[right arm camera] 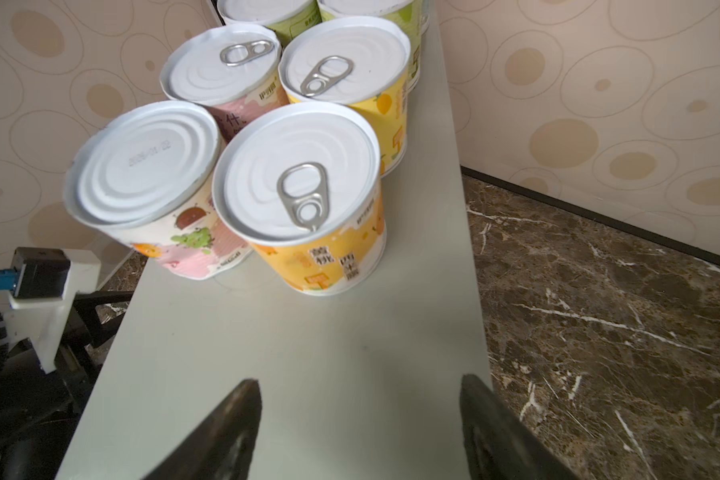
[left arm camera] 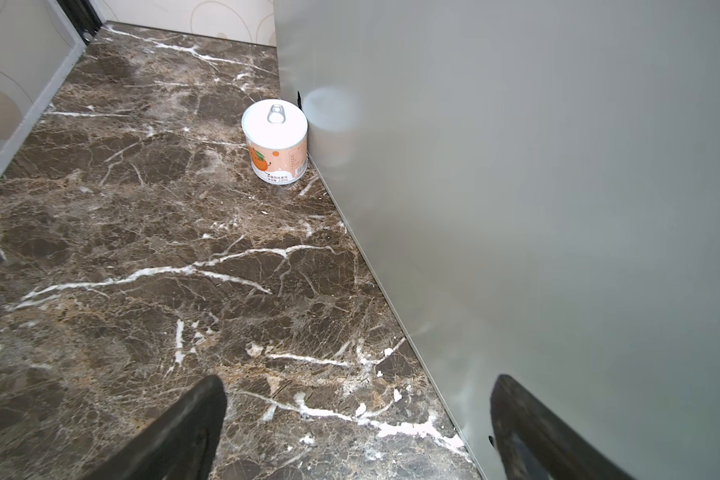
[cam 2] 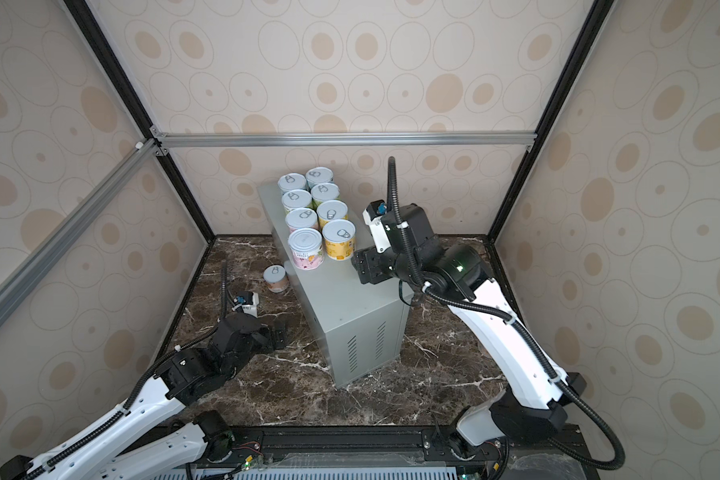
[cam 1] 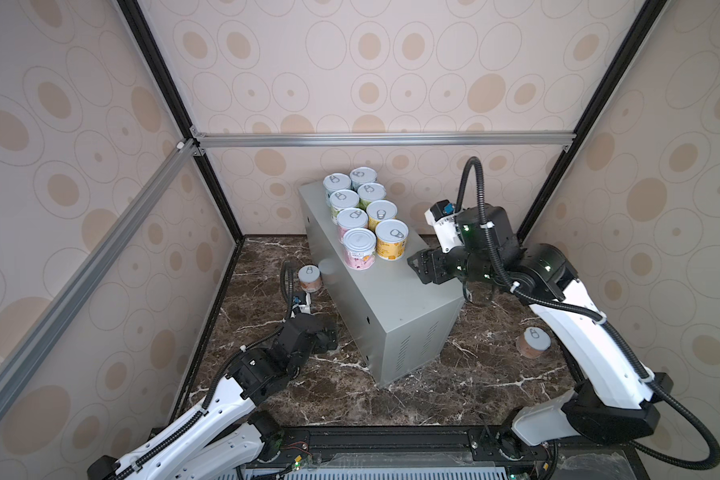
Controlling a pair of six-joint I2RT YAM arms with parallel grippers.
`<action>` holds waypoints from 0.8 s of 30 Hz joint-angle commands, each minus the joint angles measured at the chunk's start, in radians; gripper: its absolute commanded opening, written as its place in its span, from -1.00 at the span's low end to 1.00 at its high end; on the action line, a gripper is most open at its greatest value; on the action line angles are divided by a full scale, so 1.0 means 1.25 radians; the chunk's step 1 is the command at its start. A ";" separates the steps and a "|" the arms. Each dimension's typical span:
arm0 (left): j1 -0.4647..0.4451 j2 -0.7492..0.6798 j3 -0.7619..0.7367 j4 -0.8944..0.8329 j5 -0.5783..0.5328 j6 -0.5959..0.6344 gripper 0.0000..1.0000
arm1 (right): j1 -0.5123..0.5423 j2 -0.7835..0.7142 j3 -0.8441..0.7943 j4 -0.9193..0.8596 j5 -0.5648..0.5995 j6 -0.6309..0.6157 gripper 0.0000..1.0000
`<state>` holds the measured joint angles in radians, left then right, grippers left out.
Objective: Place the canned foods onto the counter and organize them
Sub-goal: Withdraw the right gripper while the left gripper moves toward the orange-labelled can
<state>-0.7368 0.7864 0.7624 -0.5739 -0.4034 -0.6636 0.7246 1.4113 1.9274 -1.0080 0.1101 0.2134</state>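
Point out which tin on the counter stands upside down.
The front pink tin, beside the front yellow tin: its top shows a stamped date and no pull tab, unlike the others.

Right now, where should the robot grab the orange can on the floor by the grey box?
Probably its curved sides, from above, squeezing along the counter wall: the orange can stands upright, snug beside it, leaving hardly any gap.
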 commanded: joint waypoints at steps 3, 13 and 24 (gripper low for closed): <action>0.011 -0.034 0.074 -0.086 -0.025 -0.028 0.98 | -0.002 -0.103 -0.083 -0.026 0.039 0.035 0.69; 0.057 -0.019 0.168 -0.220 -0.063 -0.060 0.98 | -0.003 -0.307 -0.412 0.080 0.063 0.150 0.86; 0.360 0.112 0.107 -0.067 0.157 0.011 0.98 | -0.185 -0.464 -0.680 0.184 -0.013 0.217 0.95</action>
<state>-0.3553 0.8803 0.9192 -0.7269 -0.3183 -0.6834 0.5591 0.8482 1.1709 -0.6598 0.1524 0.4805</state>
